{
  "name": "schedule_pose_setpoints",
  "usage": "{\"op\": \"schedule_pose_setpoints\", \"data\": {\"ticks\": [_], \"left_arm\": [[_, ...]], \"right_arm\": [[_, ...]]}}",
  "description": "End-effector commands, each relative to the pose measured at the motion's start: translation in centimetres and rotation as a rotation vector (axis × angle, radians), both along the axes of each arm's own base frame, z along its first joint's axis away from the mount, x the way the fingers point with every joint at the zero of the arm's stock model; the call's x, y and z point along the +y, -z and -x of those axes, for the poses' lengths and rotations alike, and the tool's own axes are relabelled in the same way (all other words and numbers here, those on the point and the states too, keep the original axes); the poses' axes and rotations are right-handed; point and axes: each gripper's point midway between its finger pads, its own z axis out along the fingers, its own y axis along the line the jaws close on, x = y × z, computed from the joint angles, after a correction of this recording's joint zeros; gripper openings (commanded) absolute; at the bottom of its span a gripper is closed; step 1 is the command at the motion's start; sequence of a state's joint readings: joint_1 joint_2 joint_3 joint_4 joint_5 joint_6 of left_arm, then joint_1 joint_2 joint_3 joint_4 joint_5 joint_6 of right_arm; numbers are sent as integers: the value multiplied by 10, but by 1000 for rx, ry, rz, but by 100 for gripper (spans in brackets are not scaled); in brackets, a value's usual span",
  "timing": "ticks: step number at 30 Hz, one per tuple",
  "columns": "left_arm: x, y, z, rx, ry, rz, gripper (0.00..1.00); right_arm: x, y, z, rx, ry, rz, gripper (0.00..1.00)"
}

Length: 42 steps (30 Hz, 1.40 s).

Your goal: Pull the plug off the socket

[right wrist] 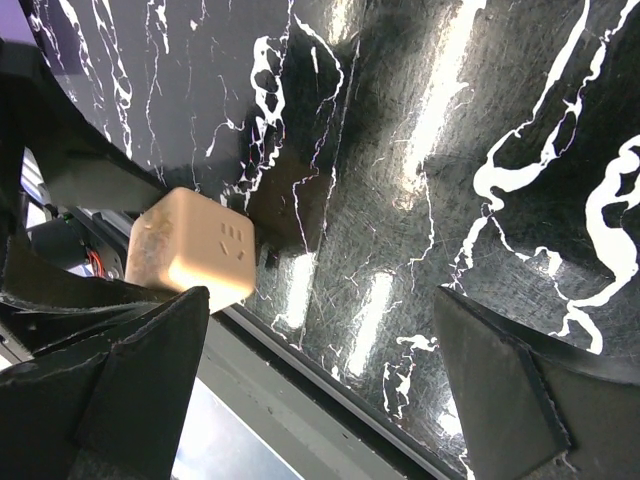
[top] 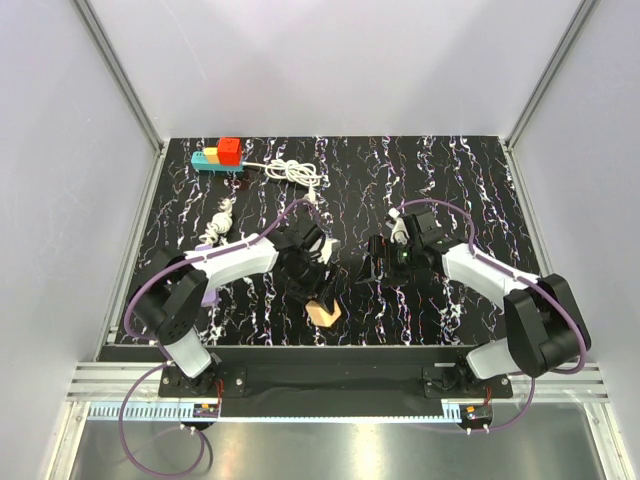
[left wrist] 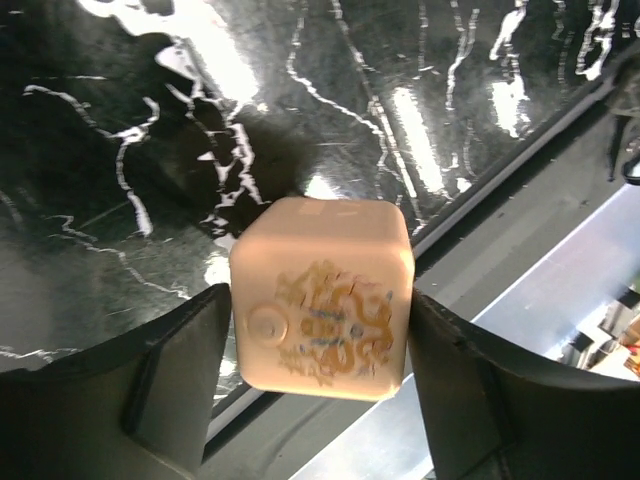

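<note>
Up at the far left corner of the black marbled table lies the socket, a teal strip. It's loaded: a red cube plug sits in it, with a yellow-orange block right beside that. Its white cord is coiled just to the right.

Down near the front edge, well away from the strip, is the peach cube plug, held above the table. The left gripper straddles it, one finger on each flank and fairly wide apart. From the wrist view they look right against the cube's sides.

The right gripper is spread as wide as it goes, with nothing between its fingers but tabletop. It hangs near the middle of the table, and the cube's slotted face shows off to its side.

The print on the cube's front is smudged and unreadable. A small white tangle left of the left arm is too small to identify.
</note>
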<state>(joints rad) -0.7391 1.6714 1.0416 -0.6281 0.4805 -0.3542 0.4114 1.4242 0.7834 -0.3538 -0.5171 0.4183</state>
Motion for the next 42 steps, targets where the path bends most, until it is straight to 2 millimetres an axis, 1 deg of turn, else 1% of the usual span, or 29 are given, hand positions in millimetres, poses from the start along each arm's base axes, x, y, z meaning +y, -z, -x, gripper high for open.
{"op": "schedule_pose_setpoints", "data": {"ticks": [1,4,10,12,19,20,21,23,25,27,31,35,38,41,42], "left_arm": [[16,10,-17,-98,1,-106,74],[19,12,-21,-117,9,-126,78],[23,13,-29,-155,8,-163,80],[26,13,-31,-163,3,-182,84],[36,6,-48,-253,-53,-239,92],[37,7,-48,-253,-54,-244,93],[38,9,-48,-253,-55,-253,96],[39,12,-48,-249,-54,-260,98],[41,14,-49,-256,-60,-267,99],[41,10,-51,-273,-73,-266,99],[35,-9,-59,-321,-102,-227,99],[20,-35,-63,-369,-105,-153,99],[15,-58,-69,-421,-116,-108,99],[19,-73,-73,-468,-130,-107,99],[25,-80,-77,-500,-149,-122,99]], "right_arm": [[2,-2,-3,-21,-23,-18,100],[3,-1,-5,-20,-29,-20,100],[4,1,-4,-14,-34,-22,100],[4,1,-4,-12,-35,-22,100],[5,3,-3,-6,-46,-32,100],[6,3,-3,-4,-47,-34,100],[6,3,-3,-2,-47,-36,100],[7,2,-2,-1,-49,-39,100],[6,3,-2,0,-50,-41,100],[7,3,-1,2,-52,-42,100],[7,3,1,7,-52,-48,100],[7,5,0,6,-47,-44,100],[5,6,-2,6,-36,-34,100],[2,12,-6,14,0,-6,100],[1,12,-7,13,11,2,100]]}}
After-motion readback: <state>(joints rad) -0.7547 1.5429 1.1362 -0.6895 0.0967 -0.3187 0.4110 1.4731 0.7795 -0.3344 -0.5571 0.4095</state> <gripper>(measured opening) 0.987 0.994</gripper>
